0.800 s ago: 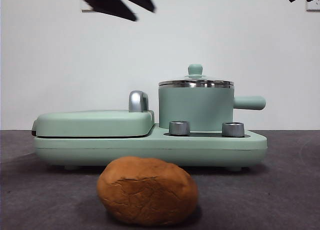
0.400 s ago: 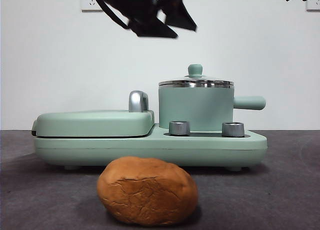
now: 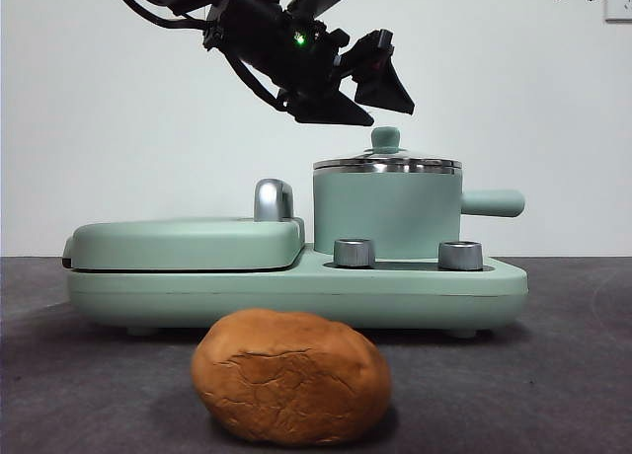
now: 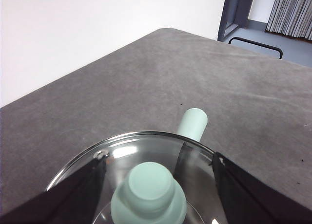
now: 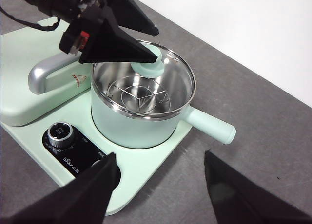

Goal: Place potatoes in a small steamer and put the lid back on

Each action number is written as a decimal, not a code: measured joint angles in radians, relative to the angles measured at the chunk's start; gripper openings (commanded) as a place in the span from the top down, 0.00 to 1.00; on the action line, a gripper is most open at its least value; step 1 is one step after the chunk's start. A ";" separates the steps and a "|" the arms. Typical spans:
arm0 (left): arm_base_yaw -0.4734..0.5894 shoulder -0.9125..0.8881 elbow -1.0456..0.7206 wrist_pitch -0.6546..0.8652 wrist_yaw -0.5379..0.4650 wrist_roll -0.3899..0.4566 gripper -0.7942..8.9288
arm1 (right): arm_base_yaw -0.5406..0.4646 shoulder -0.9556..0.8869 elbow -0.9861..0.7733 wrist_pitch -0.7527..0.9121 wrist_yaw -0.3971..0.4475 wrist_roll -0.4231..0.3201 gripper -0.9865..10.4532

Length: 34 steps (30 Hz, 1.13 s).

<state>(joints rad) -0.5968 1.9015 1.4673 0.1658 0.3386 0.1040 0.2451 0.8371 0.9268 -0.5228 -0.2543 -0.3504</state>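
Nearest the front edge of the desk (image 3: 89, 395) lies the potato (image 3: 291, 377), orange-brown with cracked skin, resting on the grey surface just before the mint-green cooker base (image 3: 296, 291) and touching nothing else. On that base, toward its left end, sits the flat grill plate (image 3: 183, 243), closed; toward its right end stands the small steamer (image 3: 387, 215), with two steel dials (image 3: 355, 253) in front of it and its stubby handle pointing away from the grill plate. The lid (image 3: 387, 162) rests on the steamer's rim (a wire rack shows through the glass in the right wrist view). Just above the lid hangs the left gripper (image 4: 155, 177), its jaws spread wide on either side of the green knob (image 4: 148, 191), touching neither knob nor glass. The right gripper (image 5: 158, 187) waits released, well above the desk near the base's dial corner.
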 measured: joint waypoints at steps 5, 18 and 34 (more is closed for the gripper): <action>0.006 0.010 0.000 0.000 0.000 0.002 0.56 | 0.006 0.000 0.000 0.000 0.000 0.000 0.66; 0.011 0.034 0.000 0.000 0.000 0.007 0.56 | 0.010 0.000 0.000 0.000 0.000 0.000 0.66; 0.012 0.058 0.000 0.017 0.000 0.008 0.56 | 0.010 0.000 0.000 0.000 0.000 0.000 0.66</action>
<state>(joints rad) -0.5846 1.9594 1.4673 0.1829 0.3386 0.1116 0.2546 0.8371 0.9268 -0.5228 -0.2539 -0.3500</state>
